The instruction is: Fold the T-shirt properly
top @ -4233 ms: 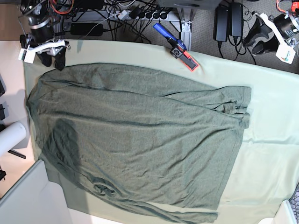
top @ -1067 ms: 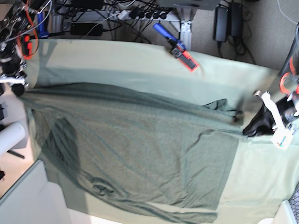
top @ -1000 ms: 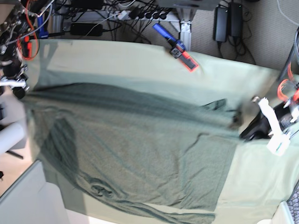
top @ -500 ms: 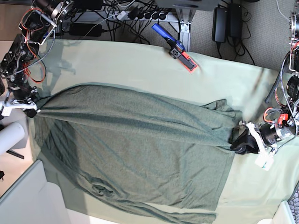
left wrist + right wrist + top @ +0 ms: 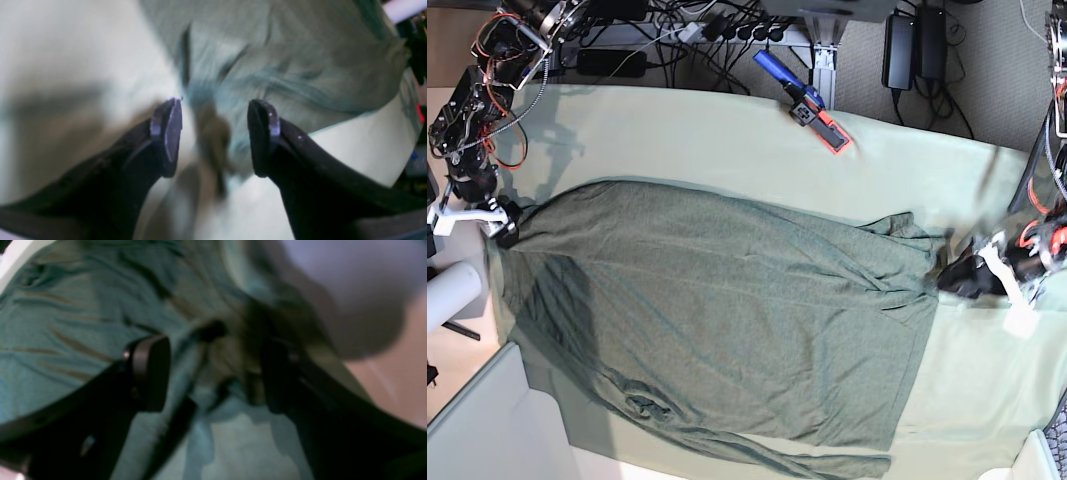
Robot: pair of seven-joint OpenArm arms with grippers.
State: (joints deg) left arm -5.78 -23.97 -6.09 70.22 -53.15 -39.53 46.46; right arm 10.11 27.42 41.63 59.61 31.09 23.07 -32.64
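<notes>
T-shirt (image 5: 717, 320) lies flat across the pale-clothed worktop (image 5: 987, 400), near edge to mid. Soft, light, limp knit; likely bunches and slips, so pinch hems or corners. Left claw (image 5: 213, 133) spread over its right edge; right claw (image 5: 213, 373) spread at its left corner.

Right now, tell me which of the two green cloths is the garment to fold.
The T-shirt: the dark heathered grey-green knit, wrinkled, with a seamed hem. The other, the pale mint tablecloth, is smooth and lies flat beneath it.
</notes>
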